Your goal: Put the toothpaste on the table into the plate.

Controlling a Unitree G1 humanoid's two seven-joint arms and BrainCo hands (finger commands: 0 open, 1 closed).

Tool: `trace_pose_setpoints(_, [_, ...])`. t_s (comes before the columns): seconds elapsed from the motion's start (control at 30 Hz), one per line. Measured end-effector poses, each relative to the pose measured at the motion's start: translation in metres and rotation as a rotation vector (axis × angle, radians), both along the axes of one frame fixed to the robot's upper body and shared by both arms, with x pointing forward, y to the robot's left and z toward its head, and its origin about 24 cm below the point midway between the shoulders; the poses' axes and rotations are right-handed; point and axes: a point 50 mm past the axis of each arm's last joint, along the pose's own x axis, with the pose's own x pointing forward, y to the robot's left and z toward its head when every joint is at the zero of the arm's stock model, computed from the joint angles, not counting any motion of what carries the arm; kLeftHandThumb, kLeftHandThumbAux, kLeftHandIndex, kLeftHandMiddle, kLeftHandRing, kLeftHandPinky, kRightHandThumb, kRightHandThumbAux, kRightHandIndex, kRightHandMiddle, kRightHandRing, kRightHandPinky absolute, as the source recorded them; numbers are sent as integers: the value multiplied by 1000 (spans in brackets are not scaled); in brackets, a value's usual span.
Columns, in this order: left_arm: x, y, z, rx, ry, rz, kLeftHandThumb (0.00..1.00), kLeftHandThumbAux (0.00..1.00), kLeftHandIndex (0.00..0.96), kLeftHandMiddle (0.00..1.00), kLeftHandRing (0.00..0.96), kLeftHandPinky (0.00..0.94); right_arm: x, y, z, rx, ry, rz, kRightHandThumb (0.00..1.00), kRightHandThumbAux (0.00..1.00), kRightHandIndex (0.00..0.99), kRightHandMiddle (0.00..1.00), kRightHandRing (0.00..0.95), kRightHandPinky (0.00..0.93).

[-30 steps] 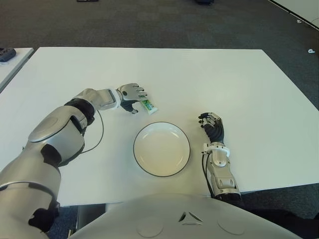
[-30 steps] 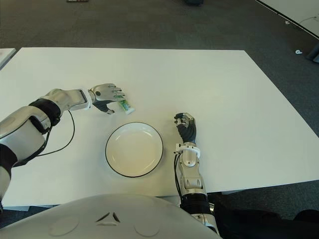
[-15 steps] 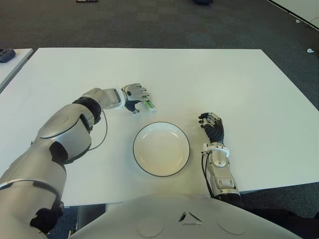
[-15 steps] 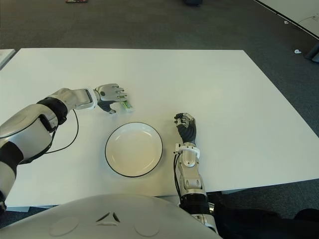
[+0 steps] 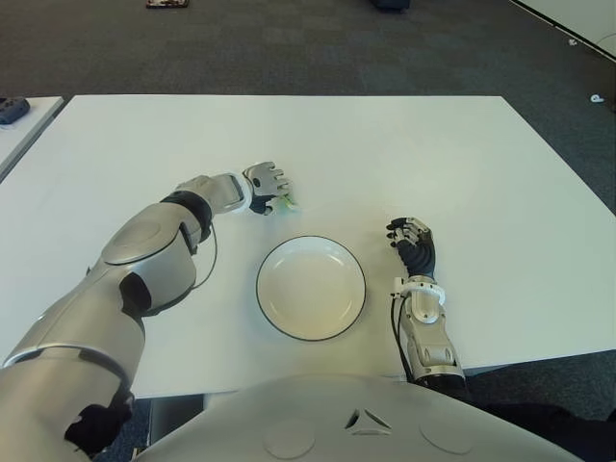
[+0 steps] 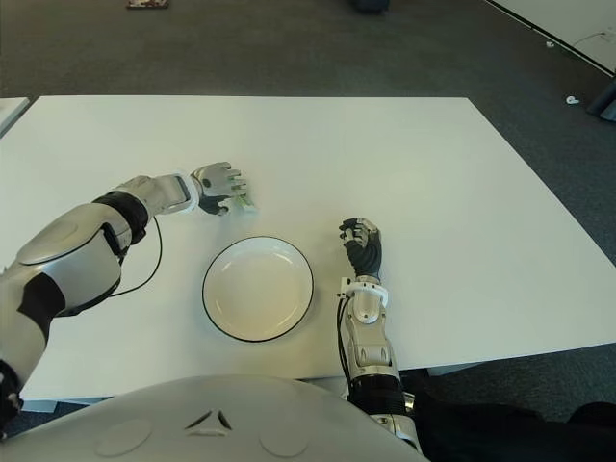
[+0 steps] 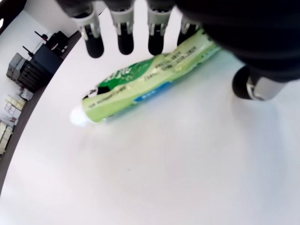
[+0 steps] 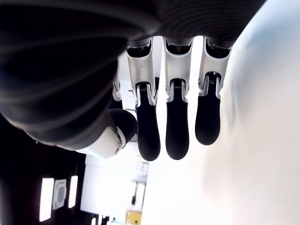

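A green and white toothpaste tube lies flat on the white table, just beyond the upper left of the plate; in the eye views only its end shows. My left hand hovers over the tube with its fingers spread above it and its thumb off to one side, closed on nothing. The white plate with a dark rim sits empty near the table's front. To the right of the plate is my right hand, its fingers relaxed and holding nothing.
A second table's corner with a dark object shows at the far left. Dark carpet surrounds the table. The table's front edge runs just below the plate.
My left hand has slid to the right over the toothpaste, covering more of the tube. The tube, the plate and the right hand have stayed where they were.
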Motion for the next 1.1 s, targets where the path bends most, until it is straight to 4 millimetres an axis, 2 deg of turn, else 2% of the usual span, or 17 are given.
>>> trace_pose_setpoints(0.8, [-2,1,-4,-96,57,129,481,332,0,0,0,62,-3,-2,0,2,-13,-6,709,729,427,490,482,492])
trace_pose_setpoints(1.0, [-2,1,-4,-127,81,166,485,362,1,27,27,139,-4,-2,0,0,-12,-7,710,729,427,494,483,491])
trace_pose_setpoints(1.1, [-2,2,-5,-135,86,177,499,386,67,104,134,255,-4,-2,0,0,-10,-8,710,729,427,498,485,496])
